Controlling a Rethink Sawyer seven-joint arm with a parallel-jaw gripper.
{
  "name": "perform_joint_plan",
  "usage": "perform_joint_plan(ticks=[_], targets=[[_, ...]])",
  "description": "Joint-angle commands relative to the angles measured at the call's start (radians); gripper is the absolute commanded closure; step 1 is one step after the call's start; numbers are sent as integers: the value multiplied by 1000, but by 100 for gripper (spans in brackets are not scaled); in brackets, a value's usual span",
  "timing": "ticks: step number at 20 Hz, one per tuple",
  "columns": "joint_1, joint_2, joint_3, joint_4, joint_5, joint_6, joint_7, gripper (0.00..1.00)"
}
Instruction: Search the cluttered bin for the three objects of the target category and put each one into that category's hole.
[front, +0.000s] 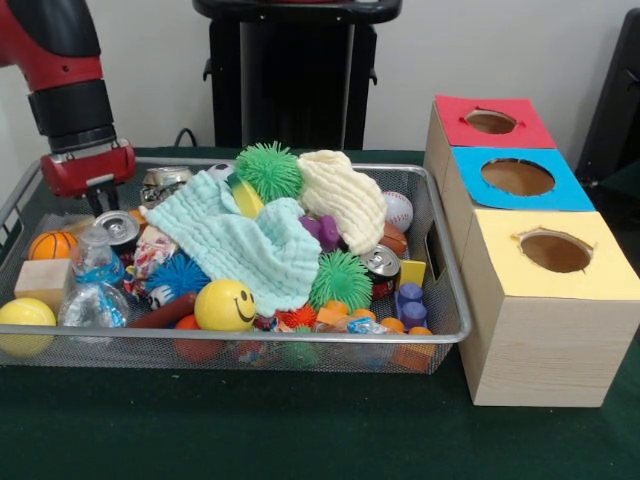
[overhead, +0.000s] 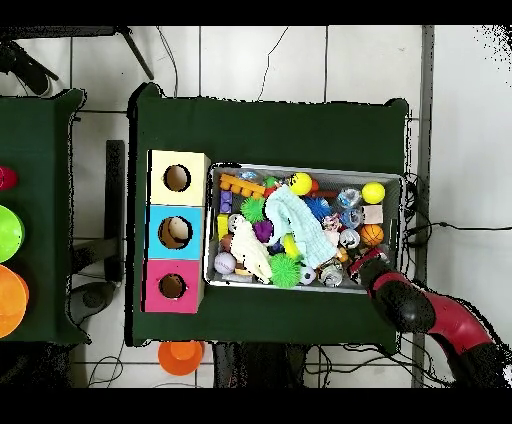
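The silver wire-mesh bin (front: 250, 340) holds many toys. A mint cloth (front: 240, 245) and a cream cloth (front: 345, 195) lie over the middle. Around them are green spiky balls (front: 268, 170), a yellow smiley ball (front: 224, 304), a baseball (front: 398, 210), a small basketball (front: 52, 245), drink cans (front: 120, 228) and a plastic bottle (front: 95, 260). My gripper (front: 100, 203) reaches down into the bin's far left corner, beside the cans, holding nothing that I can see. In the overhead view it (overhead: 361, 262) is at the bin's (overhead: 305, 168) lower right corner.
Three wooden boxes stand in a row right of the bin, with a red-topped hole (front: 490, 121), a blue-topped hole (front: 517, 177) and a yellow-topped hole (front: 555, 251). The robot's black pedestal (front: 295, 80) stands behind. A second table with coloured discs (overhead: 8, 232) shows at the overhead view's left.
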Motion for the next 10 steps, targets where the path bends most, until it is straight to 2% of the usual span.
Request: perform_joint_plan(ticks=[1, 5, 10], targets=[[-45, 91, 180, 55, 21, 106, -97, 100], [-14, 20, 149, 91, -35, 43, -27, 100], [-20, 30, 141, 97, -60, 3, -6, 100]])
